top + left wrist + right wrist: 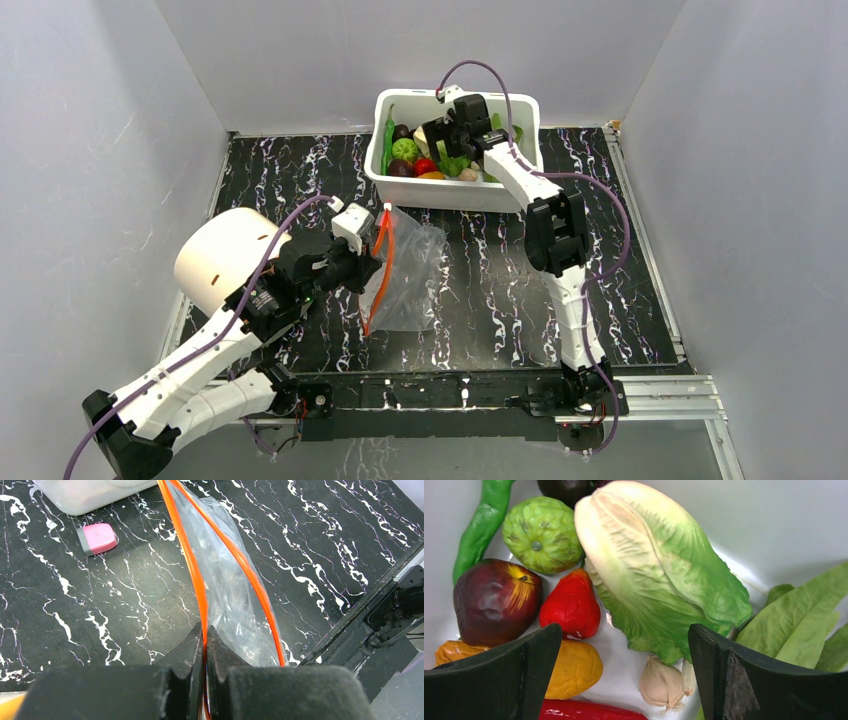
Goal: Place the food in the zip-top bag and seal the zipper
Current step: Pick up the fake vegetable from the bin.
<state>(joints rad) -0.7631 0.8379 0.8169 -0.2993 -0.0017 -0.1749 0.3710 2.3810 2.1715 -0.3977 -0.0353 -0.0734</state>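
Pale-green cabbage (659,580) is the target piece for this entry. It lies in the white tub (450,195) at the far side of the desk (500,300), among the other food. The green ball (541,535) touches its upper left and the red tomato (570,605) sits against its left flank, with a dark purple round (496,602) beyond that. An orange piece (574,667) and a pale bulb (661,685) (mushroom or garlic, cannot tell) lie below it. A long green pod (481,522) runs along the tub wall, and loose leaves (799,625) lie to the right.

Right claw (624,630): fingers spread wide, holding nothing, poised over the tub with the cabbage straight ahead between them. The cabbage's long axis runs away from the claw, leaning left at the far end, so the fingers face its two broad flanks. Judgement: the closing line crosses the short axis, which suits a grasp. The head nearly fills the gap, though, and the left finger may snag the tomato going down.

Zip-top bag (415,270) is on the desk on the near side of the tub, with nothing visible inside. Its zipper (192,570) runs near-to-far, and the mouth gapes between the two orange strips. Left claw (206,640) is clamped tight on one strip, and that edge appears lifted.

Right arm is much the nearer to the food; the left is occupied. Pink block (97,537) lies on the desk beside the bag, not involved.
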